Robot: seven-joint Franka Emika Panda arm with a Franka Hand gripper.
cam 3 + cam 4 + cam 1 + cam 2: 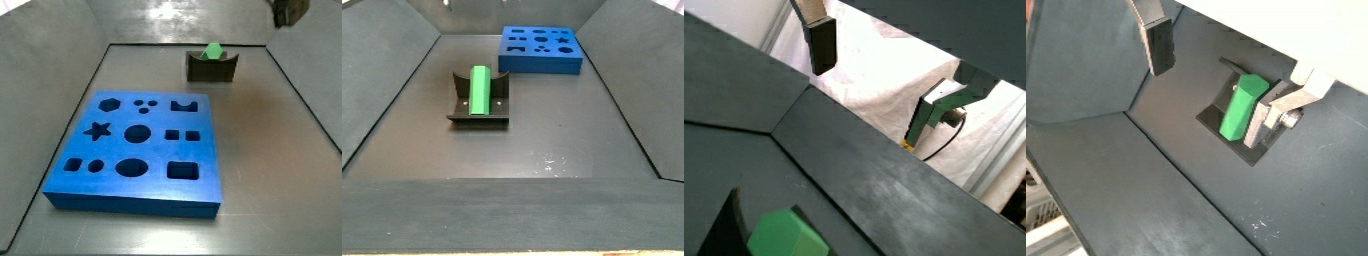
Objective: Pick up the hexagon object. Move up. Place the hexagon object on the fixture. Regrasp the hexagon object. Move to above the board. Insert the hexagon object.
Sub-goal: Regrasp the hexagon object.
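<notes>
The green hexagon object [1240, 108] lies in the notch of the dark fixture [1217, 128], lengthwise across it. It also shows in both side views [213, 51] [480, 89], on the fixture [211, 69] [460, 103]. My gripper [1215, 80] is open and empty, raised above the fixture, with the bar well away from both fingers. In a wrist view [881, 80] the bar [786, 236] shows only at the picture's edge. In a side view only a part of the gripper [287, 11] shows at the far right corner. The blue board [134, 150] [541, 50] lies flat on the floor.
Dark sloping walls [389, 110] enclose the floor on all sides. White cloth [898, 75] hangs beyond the enclosure's edge. The board's dark cut-out holes [135, 133] face up.
</notes>
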